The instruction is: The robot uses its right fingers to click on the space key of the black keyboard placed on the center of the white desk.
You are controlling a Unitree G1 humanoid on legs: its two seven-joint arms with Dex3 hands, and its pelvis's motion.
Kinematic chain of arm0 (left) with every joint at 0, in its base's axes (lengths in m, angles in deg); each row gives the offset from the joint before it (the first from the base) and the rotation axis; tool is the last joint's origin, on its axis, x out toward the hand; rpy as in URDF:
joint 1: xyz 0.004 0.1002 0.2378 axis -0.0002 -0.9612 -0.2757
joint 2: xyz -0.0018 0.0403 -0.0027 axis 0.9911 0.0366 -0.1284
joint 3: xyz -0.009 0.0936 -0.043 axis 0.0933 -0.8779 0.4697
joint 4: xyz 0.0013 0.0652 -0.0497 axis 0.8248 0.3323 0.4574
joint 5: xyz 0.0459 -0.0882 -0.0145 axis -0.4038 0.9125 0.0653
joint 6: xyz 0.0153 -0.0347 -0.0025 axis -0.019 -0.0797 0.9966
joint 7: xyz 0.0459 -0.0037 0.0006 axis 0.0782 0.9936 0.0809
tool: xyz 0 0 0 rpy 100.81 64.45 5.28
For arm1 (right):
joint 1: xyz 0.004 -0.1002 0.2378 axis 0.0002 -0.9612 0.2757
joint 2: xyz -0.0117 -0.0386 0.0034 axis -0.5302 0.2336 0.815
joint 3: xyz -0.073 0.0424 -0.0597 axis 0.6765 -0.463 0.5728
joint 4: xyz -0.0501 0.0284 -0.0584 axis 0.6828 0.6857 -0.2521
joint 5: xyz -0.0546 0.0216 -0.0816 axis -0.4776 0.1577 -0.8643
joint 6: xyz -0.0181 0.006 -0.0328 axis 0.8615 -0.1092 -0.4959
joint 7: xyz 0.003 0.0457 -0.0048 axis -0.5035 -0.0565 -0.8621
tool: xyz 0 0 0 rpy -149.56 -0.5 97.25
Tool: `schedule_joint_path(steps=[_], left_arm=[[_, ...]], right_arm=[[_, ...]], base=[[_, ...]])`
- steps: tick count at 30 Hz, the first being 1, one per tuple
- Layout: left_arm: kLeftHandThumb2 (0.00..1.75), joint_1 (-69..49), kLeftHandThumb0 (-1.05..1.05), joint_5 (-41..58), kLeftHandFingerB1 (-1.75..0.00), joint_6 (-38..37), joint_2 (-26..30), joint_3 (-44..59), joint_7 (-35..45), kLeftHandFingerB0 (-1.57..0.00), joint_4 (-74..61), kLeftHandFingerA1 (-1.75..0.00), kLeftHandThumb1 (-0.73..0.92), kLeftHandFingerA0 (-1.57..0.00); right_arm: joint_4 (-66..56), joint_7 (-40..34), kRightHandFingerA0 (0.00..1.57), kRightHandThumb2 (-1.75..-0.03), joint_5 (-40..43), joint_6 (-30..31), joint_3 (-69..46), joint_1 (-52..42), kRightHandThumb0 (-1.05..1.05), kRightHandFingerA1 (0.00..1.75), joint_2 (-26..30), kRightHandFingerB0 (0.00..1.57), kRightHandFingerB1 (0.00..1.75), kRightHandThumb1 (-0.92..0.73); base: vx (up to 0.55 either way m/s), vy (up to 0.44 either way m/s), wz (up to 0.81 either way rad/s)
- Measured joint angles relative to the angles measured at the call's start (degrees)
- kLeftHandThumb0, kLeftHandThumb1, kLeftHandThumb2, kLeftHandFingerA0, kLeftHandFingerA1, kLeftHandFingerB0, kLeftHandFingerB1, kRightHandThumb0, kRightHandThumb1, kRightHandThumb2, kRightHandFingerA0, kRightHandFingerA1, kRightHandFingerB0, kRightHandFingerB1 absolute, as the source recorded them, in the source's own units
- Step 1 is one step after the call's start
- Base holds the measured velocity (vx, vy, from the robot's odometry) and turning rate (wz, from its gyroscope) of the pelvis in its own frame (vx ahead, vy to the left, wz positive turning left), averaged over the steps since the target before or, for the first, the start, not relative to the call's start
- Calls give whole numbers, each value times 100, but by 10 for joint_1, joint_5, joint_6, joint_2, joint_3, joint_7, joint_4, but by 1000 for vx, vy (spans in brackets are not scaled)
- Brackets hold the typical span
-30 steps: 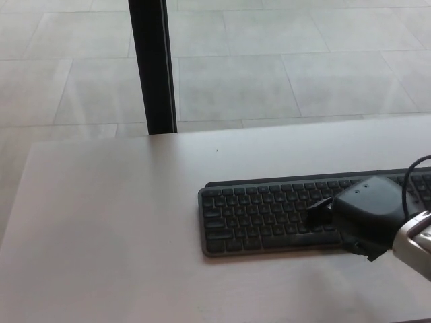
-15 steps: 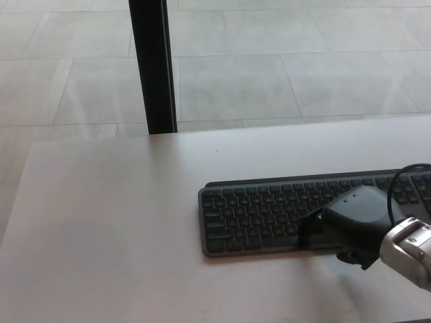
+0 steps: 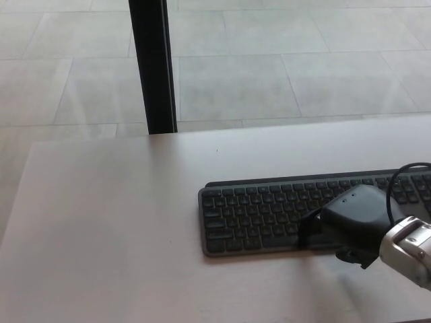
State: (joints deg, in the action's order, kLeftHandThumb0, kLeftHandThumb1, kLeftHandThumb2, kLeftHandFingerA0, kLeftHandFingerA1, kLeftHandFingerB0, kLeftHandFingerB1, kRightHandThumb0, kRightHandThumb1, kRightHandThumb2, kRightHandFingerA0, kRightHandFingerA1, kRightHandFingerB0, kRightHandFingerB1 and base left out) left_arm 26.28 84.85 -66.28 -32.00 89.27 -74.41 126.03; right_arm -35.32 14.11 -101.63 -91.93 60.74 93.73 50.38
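The black keyboard lies on the white desk, right of centre, its right end running off the picture edge. My right hand comes in from the lower right and rests over the keyboard's near row, with its black back towards the camera. A fingertip points down onto the bottom key row around the space key, which the hand mostly hides. The fingers are curled under the palm, holding nothing. My left hand does not show.
A black vertical post stands behind the desk's far edge at the left. Beyond it is a grey tiled floor. A black cable loops at my right wrist.
One second ago my right hand was higher and further right; it moved left and down onto the bottom row. Over the last half second it has held still.
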Motion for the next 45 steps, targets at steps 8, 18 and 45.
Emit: schedule_joint_path(steps=[8, 18, 45], left_arm=[[54, 9, -39, 4, -61, 0, 0, 7, 0, -70, 0, -76, 52, -74], [54, 11, -40, 5, -61, 0, 0, 4, 0, -70, 0, -73, 51, -73], [54, 9, -42, 15, -61, 0, 2, 1, 0, -68, 1, -77, 52, -74]], right_arm=[[7, -3, 84, -65, 1, -8, -3, -3, -24, 161, -3, 56, 42, -66], [6, -13, 83, -65, -5, -10, 5, -17, -20, 158, -3, 55, 44, -64], [5, -9, 77, -63, 20, -6, -40, -19, -14, 171, -3, 56, 39, -62]], base=[[0, 0, 0], [0, 0, 0], [0, 0, 0]])
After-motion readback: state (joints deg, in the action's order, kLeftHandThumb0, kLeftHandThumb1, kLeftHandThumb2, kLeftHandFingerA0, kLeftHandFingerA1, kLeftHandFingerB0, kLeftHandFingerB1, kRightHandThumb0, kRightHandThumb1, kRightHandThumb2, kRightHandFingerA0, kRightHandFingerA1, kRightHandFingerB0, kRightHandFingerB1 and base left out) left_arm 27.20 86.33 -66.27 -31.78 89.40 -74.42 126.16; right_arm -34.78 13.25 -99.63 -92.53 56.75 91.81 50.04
